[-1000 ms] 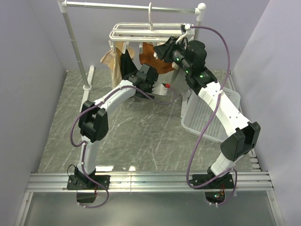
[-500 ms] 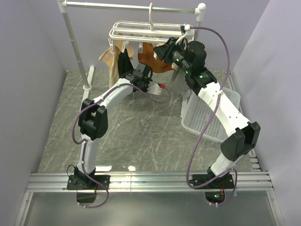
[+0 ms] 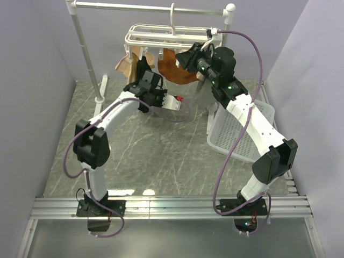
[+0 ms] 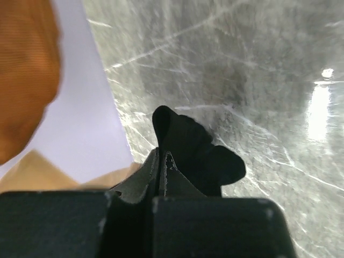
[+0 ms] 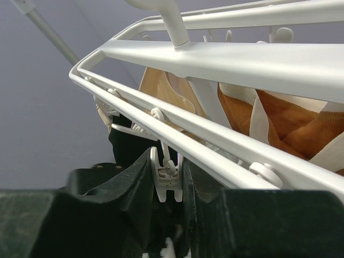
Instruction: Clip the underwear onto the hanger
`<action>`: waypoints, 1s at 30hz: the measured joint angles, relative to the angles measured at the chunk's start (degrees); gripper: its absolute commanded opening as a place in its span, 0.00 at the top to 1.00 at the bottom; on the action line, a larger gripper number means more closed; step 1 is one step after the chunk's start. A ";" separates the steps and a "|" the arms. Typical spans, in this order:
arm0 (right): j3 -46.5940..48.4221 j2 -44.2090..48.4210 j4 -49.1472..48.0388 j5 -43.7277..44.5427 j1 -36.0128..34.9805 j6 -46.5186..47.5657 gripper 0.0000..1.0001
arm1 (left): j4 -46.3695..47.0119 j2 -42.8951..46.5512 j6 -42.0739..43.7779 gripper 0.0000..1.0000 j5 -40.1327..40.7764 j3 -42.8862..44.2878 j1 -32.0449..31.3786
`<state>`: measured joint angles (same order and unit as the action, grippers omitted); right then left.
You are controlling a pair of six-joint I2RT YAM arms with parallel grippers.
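Observation:
The white hanger (image 3: pixel 156 33) hangs by its hook from the rail, and its bars (image 5: pixel 215 59) run across the right wrist view. My right gripper (image 3: pixel 185 58) is up at its right side, with the fingers (image 5: pixel 166 158) shut on a small white dangling clip (image 5: pixel 166 185). The black underwear (image 3: pixel 143 65) hangs below the hanger's left part and shows dark behind that clip (image 5: pixel 126 145). My left gripper (image 3: pixel 143 78) is raised to it. Its jaws (image 4: pixel 162 153) are shut, and a fold of the black underwear (image 4: pixel 193 150) sticks out from the tips.
A tan garment (image 3: pixel 126 67) and an orange garment (image 3: pixel 174 70) hang from the hanger beside the underwear. The metal rail stand (image 3: pixel 86 43) rises at the back left. A white laundry basket (image 3: pixel 239 134) sits on the marble table under the right arm.
My left gripper has gone from open to shut. It has also moved left and up toward the hanger with black fabric in its tips. The right arm has not moved.

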<state>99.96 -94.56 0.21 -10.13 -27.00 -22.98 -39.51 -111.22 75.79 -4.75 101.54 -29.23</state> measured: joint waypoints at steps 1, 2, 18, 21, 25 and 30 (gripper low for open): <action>-0.02 0.00 0.00 0.02 0.00 -0.11 1.00 | 0.31 1.79 -0.02 1.00 -1.66 -1.27 0.37; -0.02 0.00 0.02 0.04 0.00 -0.13 1.00 | 0.63 3.54 -0.07 1.00 -3.13 -2.60 0.74; -0.02 0.00 0.28 -0.79 0.81 -1.99 1.00 | 8.63 19.78 -14.53 1.00 -24.39 -11.32 4.31; -0.02 0.00 0.26 -1.46 0.81 -2.12 1.00 | 11.30 20.44 -18.80 1.00 -25.86 -10.88 4.31; -0.17 0.00 0.17 -1.92 0.81 -2.54 1.00 | 12.37 20.20 -23.28 1.00 -26.38 -8.17 4.31; -0.20 0.00 0.11 -2.19 0.81 -2.73 1.00 | 14.69 18.58 -28.30 1.00 -26.99 -2.73 4.31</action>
<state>99.77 -94.56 0.32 -12.32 -26.20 -25.71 -24.82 -92.64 47.48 -31.75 98.80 -24.93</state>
